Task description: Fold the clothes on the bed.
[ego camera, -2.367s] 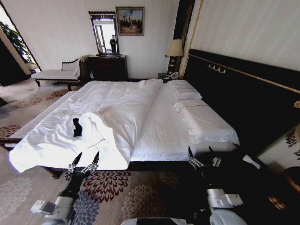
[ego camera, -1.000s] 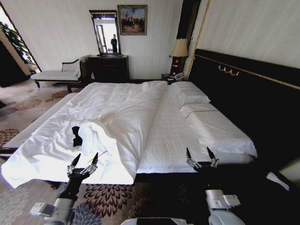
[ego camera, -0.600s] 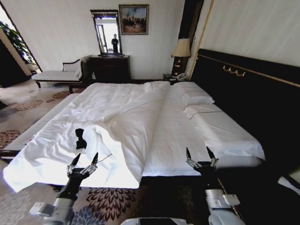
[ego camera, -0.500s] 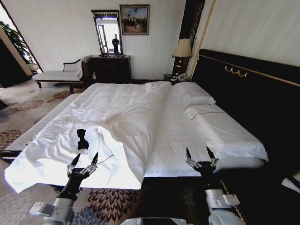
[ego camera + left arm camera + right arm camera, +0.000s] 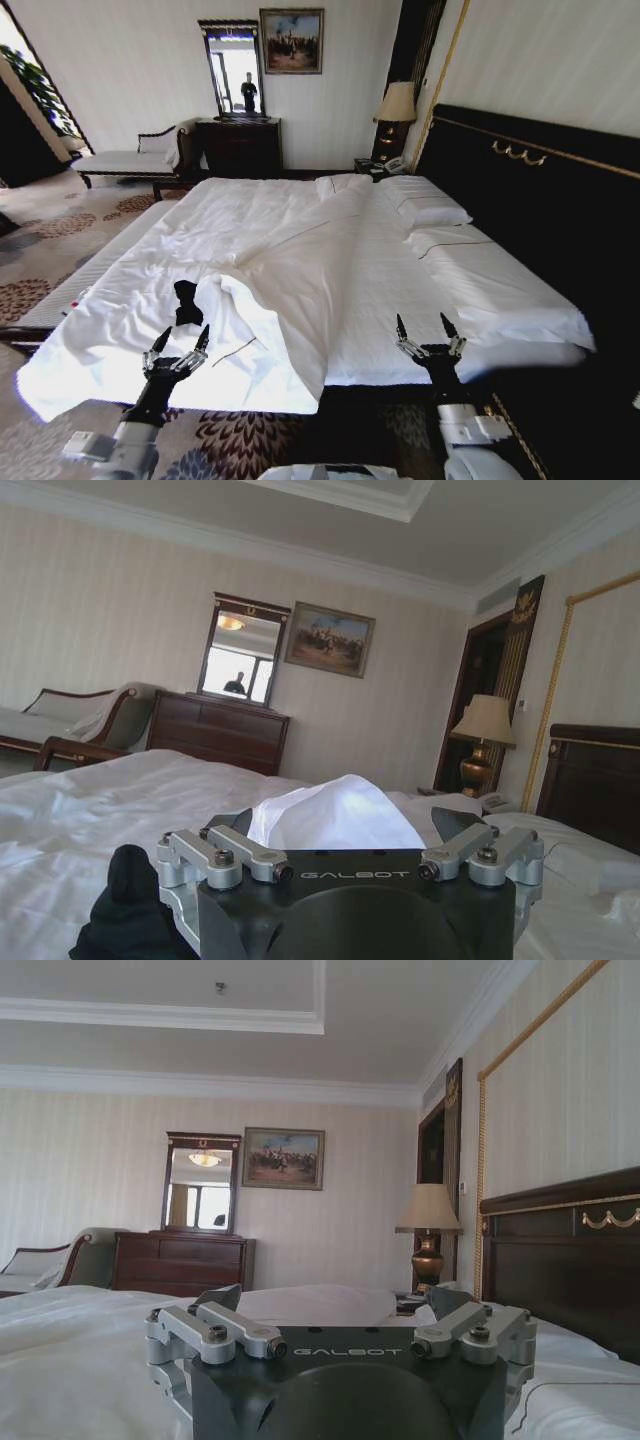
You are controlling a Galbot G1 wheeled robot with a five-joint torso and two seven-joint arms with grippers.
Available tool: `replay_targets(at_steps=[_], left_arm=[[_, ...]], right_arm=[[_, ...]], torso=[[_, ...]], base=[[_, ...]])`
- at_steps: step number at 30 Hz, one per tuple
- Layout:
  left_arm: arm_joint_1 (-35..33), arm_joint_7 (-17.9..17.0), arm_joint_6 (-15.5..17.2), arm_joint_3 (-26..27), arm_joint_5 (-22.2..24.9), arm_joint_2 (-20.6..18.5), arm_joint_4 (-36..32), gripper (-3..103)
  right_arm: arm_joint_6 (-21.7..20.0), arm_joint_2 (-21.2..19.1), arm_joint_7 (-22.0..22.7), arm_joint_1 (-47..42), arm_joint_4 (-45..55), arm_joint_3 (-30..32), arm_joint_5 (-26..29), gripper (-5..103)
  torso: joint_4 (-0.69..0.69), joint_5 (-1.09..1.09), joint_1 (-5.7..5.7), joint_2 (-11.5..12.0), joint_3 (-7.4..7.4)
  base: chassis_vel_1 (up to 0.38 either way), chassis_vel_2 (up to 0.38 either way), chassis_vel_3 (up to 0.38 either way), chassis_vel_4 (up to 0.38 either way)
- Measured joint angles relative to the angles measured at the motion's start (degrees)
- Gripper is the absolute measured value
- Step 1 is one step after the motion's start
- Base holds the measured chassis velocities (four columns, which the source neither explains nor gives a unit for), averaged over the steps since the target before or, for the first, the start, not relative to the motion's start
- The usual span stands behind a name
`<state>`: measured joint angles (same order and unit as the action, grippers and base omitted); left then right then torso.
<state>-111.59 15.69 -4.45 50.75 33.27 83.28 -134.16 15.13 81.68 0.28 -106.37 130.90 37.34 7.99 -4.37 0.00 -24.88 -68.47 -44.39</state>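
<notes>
The clothes (image 5: 186, 301) show as a small black bundle on the white duvet, tucked against a raised fold of it, near the foot of the bed (image 5: 330, 250). Just short of that bundle, above the bed's near edge, my left gripper (image 5: 180, 340) is held open. In the left wrist view the black fabric (image 5: 125, 905) sits close in front of the gripper (image 5: 350, 835). Over the near right side of the bed my right gripper (image 5: 427, 328) stands open with nothing between its fingers; it also appears in its own wrist view (image 5: 335, 1310).
A dark headboard (image 5: 540, 190) runs along the right. Pillows (image 5: 430, 212) lie at the bed's far right. A dresser with mirror (image 5: 240, 140), a chaise bench (image 5: 125, 158) and a lamp (image 5: 395, 110) stand by the far wall. Patterned carpet (image 5: 60, 225) spreads to the left.
The whole head view has shifted: the camera has moved closer to the bed and turned a little, so the bed sits larger and the black bundle nearer the left gripper. Both grippers stay open.
</notes>
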Motion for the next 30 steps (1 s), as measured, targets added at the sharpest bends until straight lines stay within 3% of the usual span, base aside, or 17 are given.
replay_targets(at_steps=[30], left_arm=[[0.02, -0.05, -0.41, -0.01, -0.31, 0.64, 0.37, 100]], right_arm=[[0.06, 0.03, -0.39, -0.03, -0.16, -0.22, -0.23, 100]], torso=[[0.00, 0.00, 0.00, 0.00, 0.00]], base=[[0.030, 0.148, -0.033, -0.145]])
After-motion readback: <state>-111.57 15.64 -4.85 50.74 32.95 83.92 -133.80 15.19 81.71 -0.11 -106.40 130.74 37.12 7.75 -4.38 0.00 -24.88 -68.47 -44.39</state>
